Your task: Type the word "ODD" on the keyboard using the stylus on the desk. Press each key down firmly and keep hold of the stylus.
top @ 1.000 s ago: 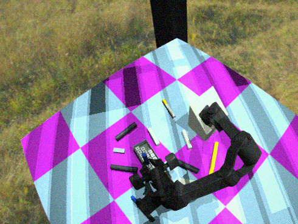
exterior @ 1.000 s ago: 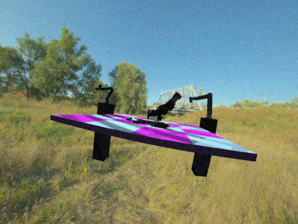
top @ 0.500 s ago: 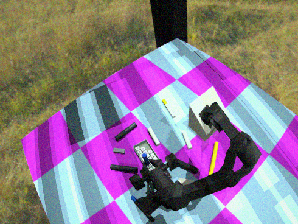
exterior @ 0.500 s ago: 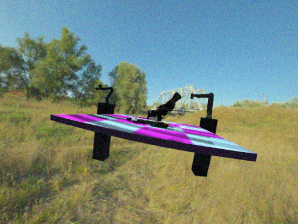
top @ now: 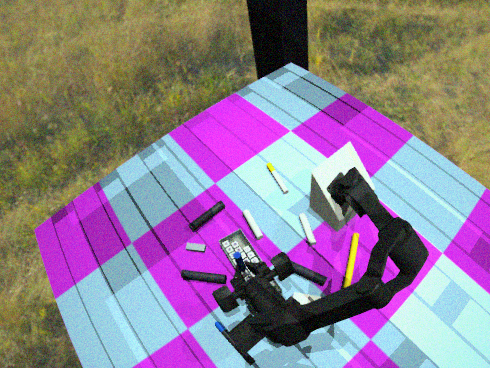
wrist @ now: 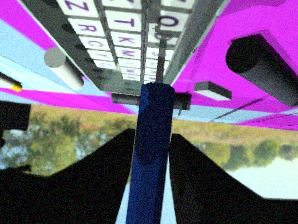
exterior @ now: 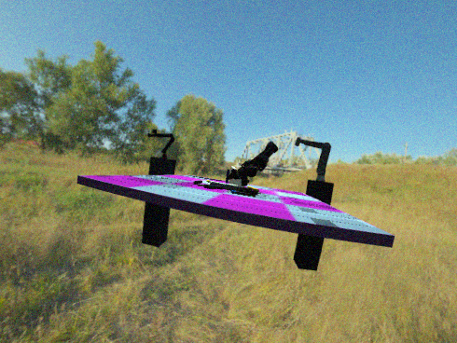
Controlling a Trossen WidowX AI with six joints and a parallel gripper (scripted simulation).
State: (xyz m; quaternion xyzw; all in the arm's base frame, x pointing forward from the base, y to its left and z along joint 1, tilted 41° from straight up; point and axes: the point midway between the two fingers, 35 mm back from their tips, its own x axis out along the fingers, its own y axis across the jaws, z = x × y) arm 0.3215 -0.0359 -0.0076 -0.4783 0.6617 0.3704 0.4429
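Observation:
The small grey keyboard [top: 234, 244] [wrist: 112, 30] with white keys lies on the chequered table [top: 150, 200]; in the exterior view it is a thin dark strip [exterior: 224, 186]. My gripper [top: 246, 271] [exterior: 237, 177] [wrist: 152, 139] is shut on the dark blue stylus [top: 238, 260] [wrist: 150, 145] and hangs low over the keyboard's near end. In the wrist view the stylus's thin tip [wrist: 160, 55] points down onto the keys in the right-hand column, near a key that reads like O. I cannot tell whether it touches.
Around the keyboard lie black cylinders [top: 207, 215] [top: 203, 276] [top: 309, 274], white sticks [top: 252, 223] [top: 307, 228], a yellow-tipped marker [top: 277, 177], a yellow pencil [top: 351, 260], a grey block [top: 195, 246] and a blue-tipped pen [top: 231, 340]. A white wedge box [top: 332, 175] stands by the arm's base.

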